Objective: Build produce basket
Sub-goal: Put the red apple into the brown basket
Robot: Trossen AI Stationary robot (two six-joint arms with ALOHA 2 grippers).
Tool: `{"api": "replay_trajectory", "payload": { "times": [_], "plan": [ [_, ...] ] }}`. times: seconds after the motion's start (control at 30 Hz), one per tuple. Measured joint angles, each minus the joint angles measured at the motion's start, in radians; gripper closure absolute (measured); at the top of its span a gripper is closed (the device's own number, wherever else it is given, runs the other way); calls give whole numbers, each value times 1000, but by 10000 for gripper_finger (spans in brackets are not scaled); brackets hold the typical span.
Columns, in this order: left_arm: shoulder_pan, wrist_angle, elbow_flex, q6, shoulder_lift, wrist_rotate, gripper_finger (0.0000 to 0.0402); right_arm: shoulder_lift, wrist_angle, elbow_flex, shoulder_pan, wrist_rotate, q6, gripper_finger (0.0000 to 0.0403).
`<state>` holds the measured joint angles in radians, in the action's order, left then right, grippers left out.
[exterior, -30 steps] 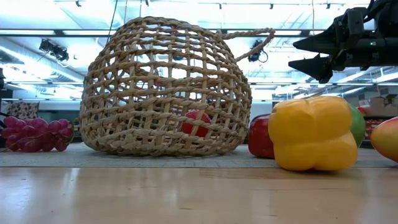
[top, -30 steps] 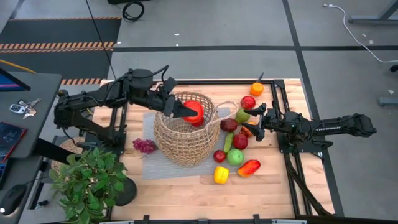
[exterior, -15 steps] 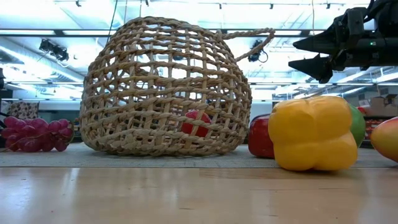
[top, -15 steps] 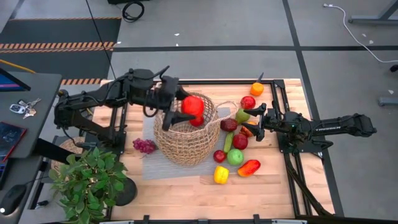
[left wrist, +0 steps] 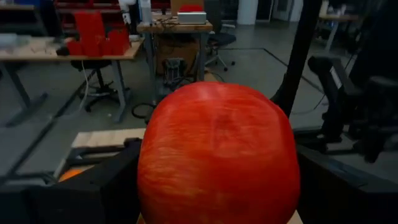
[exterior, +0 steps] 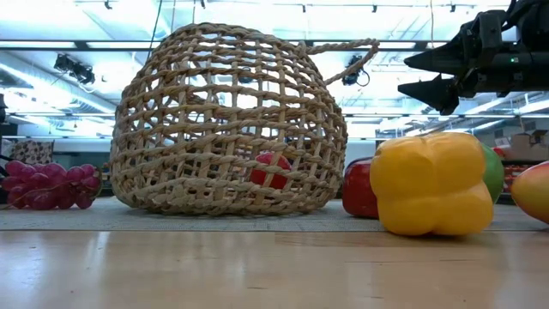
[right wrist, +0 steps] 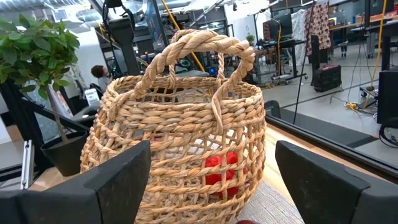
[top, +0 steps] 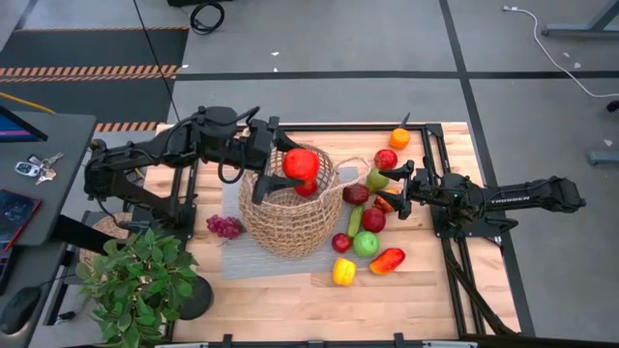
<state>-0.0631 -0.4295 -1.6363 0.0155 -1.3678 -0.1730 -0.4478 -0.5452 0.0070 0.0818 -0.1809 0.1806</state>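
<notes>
Round woven basket (top: 287,208) upright on a grey mat (top: 237,253) at centre-left of the wooden table (top: 426,290), one loop handle (top: 353,174) leaning toward the right arm. Left gripper (top: 290,169) poised above the basket's open mouth, fingers clamped on a large red apple (top: 300,164) that fills the left wrist view (left wrist: 217,155) between the two dark fingers (left wrist: 93,186). Inside the basket, low down, one red piece (exterior: 273,169) visible through the weave, also seen from the right wrist (right wrist: 221,171); its kind hard to make out. Right gripper (top: 372,182) held above the table just right of the basket, fingers apart and holding nothing, pointed at the basket wall (right wrist: 180,137). Remaining produce scattered right of the basket: orange fruit (top: 399,137) and red apple (top: 386,159) at the far edge, green pear (top: 376,179), dark-red piece (top: 355,194), green cucumber (top: 355,219), further red apples (top: 373,219) (top: 341,242), green apple (top: 366,244), red-orange mango (top: 387,260), yellow pepper (top: 343,272) nearest the low camera (exterior: 429,182). Purple grapes (top: 224,226) left of the basket, just beside the mat. Potted plant (top: 140,280) at the table's near left corner.
</notes>
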Motion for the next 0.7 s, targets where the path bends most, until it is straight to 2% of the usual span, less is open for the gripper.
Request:
{"api": "replay_trajectory", "payload": {
  "times": [0.13, 0.4, 0.7],
  "plan": [
    [-1, 14, 0, -55, 0, 0, 70, 0, 0, 0, 0, 0, 0, 55],
    [-1, 17, 0, -22, 0, 13, 70, 0, 0, 0, 0, 0, 0, 55],
    [-1, -85, 0, -19, -50, 250, 70, 0, 0, 0, 0, 0, 0, 55]
  ]
}}
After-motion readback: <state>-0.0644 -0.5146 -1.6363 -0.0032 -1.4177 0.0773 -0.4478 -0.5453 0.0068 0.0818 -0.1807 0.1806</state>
